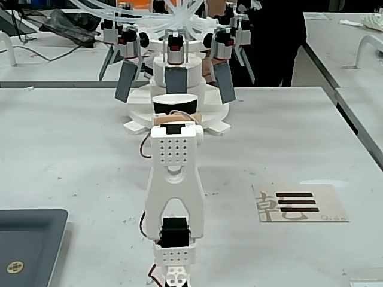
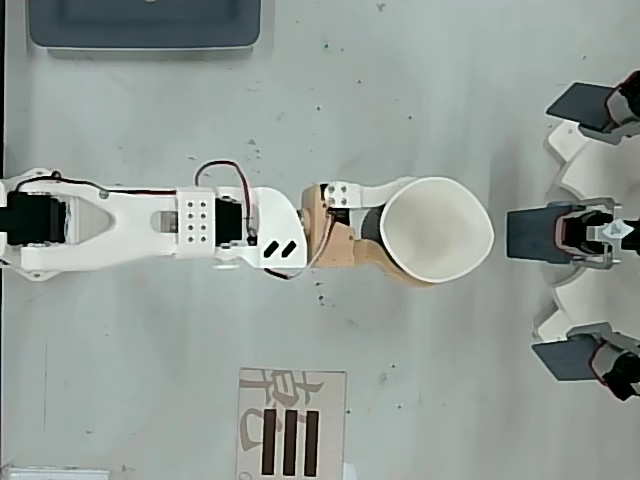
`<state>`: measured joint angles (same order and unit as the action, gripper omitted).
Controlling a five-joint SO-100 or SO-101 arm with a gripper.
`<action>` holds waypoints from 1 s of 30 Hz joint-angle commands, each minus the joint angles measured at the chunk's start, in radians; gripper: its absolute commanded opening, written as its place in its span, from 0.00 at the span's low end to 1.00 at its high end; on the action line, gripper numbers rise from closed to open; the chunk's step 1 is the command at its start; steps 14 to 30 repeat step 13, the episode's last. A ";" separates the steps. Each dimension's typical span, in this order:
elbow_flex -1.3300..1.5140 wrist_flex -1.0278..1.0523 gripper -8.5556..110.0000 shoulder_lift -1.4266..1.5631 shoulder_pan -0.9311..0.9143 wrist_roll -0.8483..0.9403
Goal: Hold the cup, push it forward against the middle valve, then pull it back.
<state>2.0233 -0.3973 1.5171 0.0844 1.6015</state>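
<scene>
The cup (image 2: 440, 192) lies between my gripper's (image 2: 395, 232) fingers, its open mouth facing up in the overhead view. Its white rim is squeezed slightly out of round, and my tan finger shows below. My gripper is shut on it. The middle valve (image 2: 535, 235), a short dark-grey paddle, stands just right of the rim with a narrow gap between them. In the fixed view the cup (image 1: 175, 103) sits just beyond my white arm (image 1: 175, 179), below the middle valve (image 1: 176, 81); the fingers are mostly hidden there.
A slanted grey paddle (image 1: 125, 81) (image 1: 224, 81) hangs on each side of the middle one, over the white dispenser base (image 1: 134, 122). A dark tray (image 1: 30, 245) lies near left. A printed card (image 1: 299, 203) lies to the right of the arm.
</scene>
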 commanded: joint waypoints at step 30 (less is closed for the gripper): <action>-0.008 -0.037 0.09 0.060 -0.014 0.002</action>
